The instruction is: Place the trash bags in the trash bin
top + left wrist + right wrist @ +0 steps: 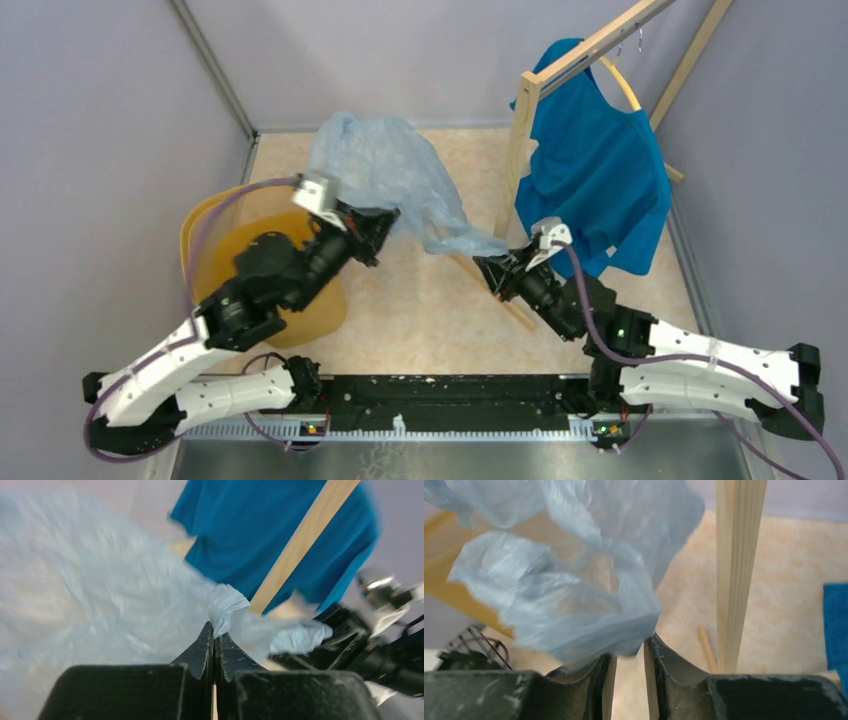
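A: Where's the bag (385, 165)?
B: Strung btwn both grippers, just right of the bin (186, 245). L gripper (385, 225) clamps it tight; R gripper (490, 268) sits narrow, can't tell if it grips.
A: So?
B: Check your R hold, then swing left over the rim, clear of the rack (520, 140).

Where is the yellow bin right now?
In the top view the trash bin sits at the left, partly under the left arm, left of the trash bag.
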Action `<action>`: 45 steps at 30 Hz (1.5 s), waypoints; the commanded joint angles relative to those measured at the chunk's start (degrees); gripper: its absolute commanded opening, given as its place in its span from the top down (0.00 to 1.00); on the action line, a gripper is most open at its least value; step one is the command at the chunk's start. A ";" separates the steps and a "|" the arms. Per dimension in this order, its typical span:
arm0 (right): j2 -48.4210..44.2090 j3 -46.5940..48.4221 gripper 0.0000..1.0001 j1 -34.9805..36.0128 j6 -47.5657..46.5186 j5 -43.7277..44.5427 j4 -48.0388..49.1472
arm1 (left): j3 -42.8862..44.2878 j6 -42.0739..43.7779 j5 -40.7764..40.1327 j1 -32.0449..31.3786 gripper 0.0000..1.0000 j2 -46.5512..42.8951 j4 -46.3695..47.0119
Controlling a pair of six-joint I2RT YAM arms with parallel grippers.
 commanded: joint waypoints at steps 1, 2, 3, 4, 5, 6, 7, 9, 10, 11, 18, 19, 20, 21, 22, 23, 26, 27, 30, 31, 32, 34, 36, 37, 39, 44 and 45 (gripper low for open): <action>-1.00 -6.58 0.65 0.32 6.44 3.67 -7.12 | -7.93 -5.50 -2.69 -0.06 1.00 -1.11 -6.18; -1.35 -7.36 0.53 0.26 8.12 4.93 -9.21 | -8.68 -5.71 -3.01 -0.01 1.00 -2.06 -5.85; -1.26 -7.43 0.42 0.21 10.37 6.54 -11.91 | -8.91 -5.78 -3.38 -0.02 1.00 -2.57 -5.56; -1.14 -6.85 0.35 0.17 12.97 8.10 -15.14 | -8.70 -5.55 -3.62 -0.01 1.00 -2.60 -5.44; -0.93 -5.92 0.31 0.23 15.08 8.73 -17.81 | -8.05 -5.41 -3.41 -0.01 1.00 -2.18 -5.36; -0.80 -4.96 0.27 0.25 16.83 8.44 -20.17 | -7.25 -5.21 -2.95 -0.05 1.00 -1.44 -5.34; -0.76 -4.09 0.24 0.26 18.03 7.34 -22.01 | -6.49 -5.01 -2.18 -0.03 1.00 -0.54 -5.07; -1.05 -2.61 0.20 0.22 21.21 4.79 -25.71 | -5.93 -4.47 -0.50 -0.05 1.00 1.13 -3.53; -1.36 -1.93 0.18 0.24 23.21 3.67 -27.53 | -5.87 -4.31 0.44 -0.06 1.00 1.93 -2.48; -1.88 -1.47 0.16 0.21 26.01 2.79 -29.68 | -5.87 -4.11 1.30 0.03 1.00 2.67 -1.45; -9.12 -7.76 0.10 0.21 44.75 0.89 -29.34 | -4.82 -3.43 4.01 -0.03 1.00 5.43 1.28; -9.93 -9.08 0.10 0.22 45.17 1.20 -28.04 | -4.85 -3.42 3.98 -0.01 1.00 5.37 1.34; -10.47 -9.81 0.10 0.21 45.83 2.07 -28.00 | -4.81 -3.48 3.90 -0.05 1.00 5.30 1.34; -10.68 -9.97 0.10 0.21 46.34 3.22 -28.72 | -4.81 -3.69 3.89 -0.08 1.00 5.26 1.34; -10.79 -9.85 0.10 0.21 46.68 4.15 -30.05 | -4.74 -3.93 3.96 -0.04 1.00 5.23 1.21; -10.71 -9.61 0.10 0.25 46.89 5.01 -31.54 | -4.78 -4.16 4.09 -0.02 1.00 5.01 1.16; -10.19 -8.60 0.11 0.23 47.36 6.30 -36.99 | -5.21 -4.92 4.11 0.00 1.00 4.83 1.33; -9.90 -8.54 0.11 0.22 47.49 6.05 -38.17 | -5.36 -5.12 4.01 -0.02 1.00 4.86 1.54; -9.30 -10.02 0.10 0.21 47.44 3.48 -38.84 | -4.97 -5.19 3.91 -0.04 1.00 5.33 1.99; -9.24 -10.80 0.10 0.21 47.52 2.55 -38.60 | -4.77 -5.03 3.86 0.00 1.00 5.47 2.08; -9.28 -11.58 0.10 0.21 47.50 1.76 -38.35 | -4.51 -4.86 3.78 -0.06 1.00 5.75 2.16; -9.28 -13.04 0.09 0.21 47.88 0.61 -38.00 | -4.05 -4.65 3.10 -0.01 1.00 6.02 2.07; -9.33 -15.10 0.09 0.21 48.49 -0.83 -36.61 | -3.91 -4.91 2.09 -0.01 1.00 6.29 2.14; -9.32 -16.30 0.09 0.25 48.54 -1.63 -34.69 | -3.73 -5.14 1.83 -0.03 1.00 6.53 2.31; -8.97 -18.90 0.10 0.23 48.71 -3.74 -29.77 | -3.12 -5.36 1.80 -0.01 1.00 7.20 2.54; -5.15 -23.16 0.15 0.34 48.18 -7.68 -18.10 | -2.10 -5.78 1.85 0.04 1.00 8.77 2.99; -4.06 -23.36 0.17 0.37 47.68 -7.99 -16.38 | -1.97 -5.91 1.79 0.00 1.00 8.96 3.08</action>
